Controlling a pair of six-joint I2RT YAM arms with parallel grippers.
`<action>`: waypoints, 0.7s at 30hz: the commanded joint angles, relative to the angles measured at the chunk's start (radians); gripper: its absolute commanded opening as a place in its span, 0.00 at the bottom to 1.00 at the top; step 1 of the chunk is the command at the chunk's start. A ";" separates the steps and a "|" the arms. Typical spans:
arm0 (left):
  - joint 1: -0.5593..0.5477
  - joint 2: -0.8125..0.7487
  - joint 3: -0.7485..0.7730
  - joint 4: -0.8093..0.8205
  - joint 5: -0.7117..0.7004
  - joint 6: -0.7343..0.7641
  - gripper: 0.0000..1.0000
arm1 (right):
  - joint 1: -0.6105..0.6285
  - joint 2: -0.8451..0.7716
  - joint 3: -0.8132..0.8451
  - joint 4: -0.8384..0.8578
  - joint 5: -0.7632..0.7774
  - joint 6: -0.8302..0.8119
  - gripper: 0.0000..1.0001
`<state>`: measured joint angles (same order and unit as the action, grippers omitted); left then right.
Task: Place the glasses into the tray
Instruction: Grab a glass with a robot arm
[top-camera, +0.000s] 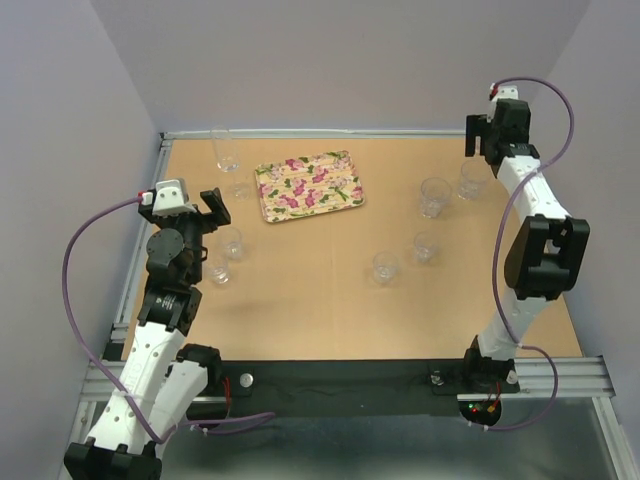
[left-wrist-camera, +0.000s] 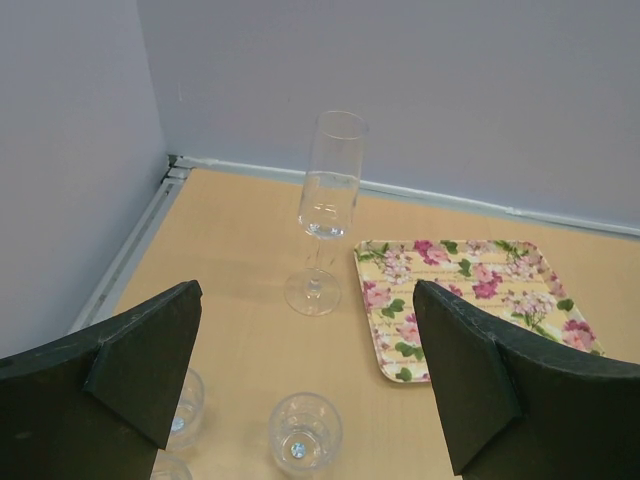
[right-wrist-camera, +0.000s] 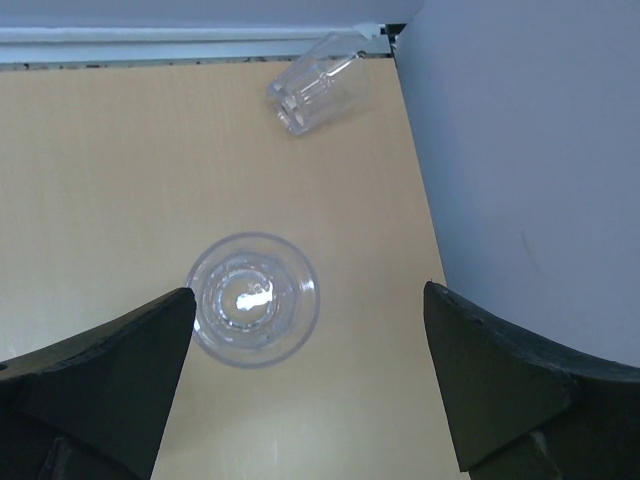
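Wide view first: the wooden table (top-camera: 330, 310) fills the floor of the cell. The left arm (top-camera: 160, 330) leans in along its left edge, and the right arm (top-camera: 520, 260) stretches up toward the far right corner. The floral tray (top-camera: 308, 186) lies flat at the back, a little left of centre, and every glass in view stands on bare wood outside it. Just left of the tray stands a tall stemmed flute (left-wrist-camera: 330, 190), upright, its foot near the tray's corner but apart from it. The left gripper (top-camera: 212, 208) hangs over the left side with its fingers (left-wrist-camera: 150, 350) spread wide and nothing between them; three small glasses (left-wrist-camera: 305, 432) sit below it. The right gripper (top-camera: 482, 138) is splayed and empty too, with an upright tumbler (right-wrist-camera: 253, 298) on the wood directly beneath. Beyond it, by the back rail (right-wrist-camera: 150, 35), another clear glass (right-wrist-camera: 318, 82) looks tipped over, though I can't be sure. Three more tumblers (top-camera: 385, 266) dot the right half.
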<state>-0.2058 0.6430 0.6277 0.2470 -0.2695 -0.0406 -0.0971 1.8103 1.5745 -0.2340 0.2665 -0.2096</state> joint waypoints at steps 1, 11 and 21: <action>-0.001 -0.003 0.003 0.060 0.004 0.018 0.98 | -0.024 0.087 0.178 -0.051 -0.002 0.071 1.00; -0.001 0.018 0.003 0.063 0.015 0.019 0.97 | -0.067 0.349 0.488 -0.160 -0.098 0.206 1.00; -0.001 0.055 0.007 0.069 0.018 0.024 0.97 | -0.136 0.521 0.630 -0.133 -0.193 0.444 1.00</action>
<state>-0.2058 0.6899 0.6277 0.2512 -0.2611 -0.0338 -0.2092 2.2734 2.1307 -0.3965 0.1295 0.1257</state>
